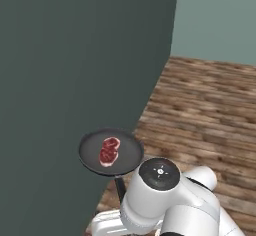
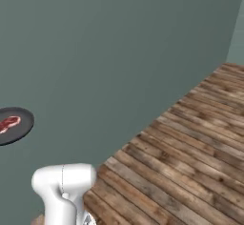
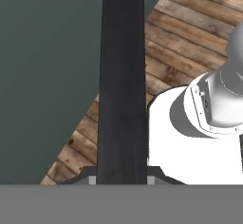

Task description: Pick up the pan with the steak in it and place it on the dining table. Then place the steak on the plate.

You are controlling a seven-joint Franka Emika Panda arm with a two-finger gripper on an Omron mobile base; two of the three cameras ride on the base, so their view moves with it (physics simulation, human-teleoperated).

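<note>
While held aloft, pan [image 1: 111,152] contains steak [image 1: 109,150].

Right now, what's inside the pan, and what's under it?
The steak lies inside the pan, near the middle. The pan is held up by its handle in the shut gripper. The wood floor lies below. The spot right under the pan is hidden.

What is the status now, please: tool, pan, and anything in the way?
Tool shut on the pan, gripping its handle. Pan carried level in the air, steak inside. Dark green wall close beside the pan; wooden floor below.
</note>
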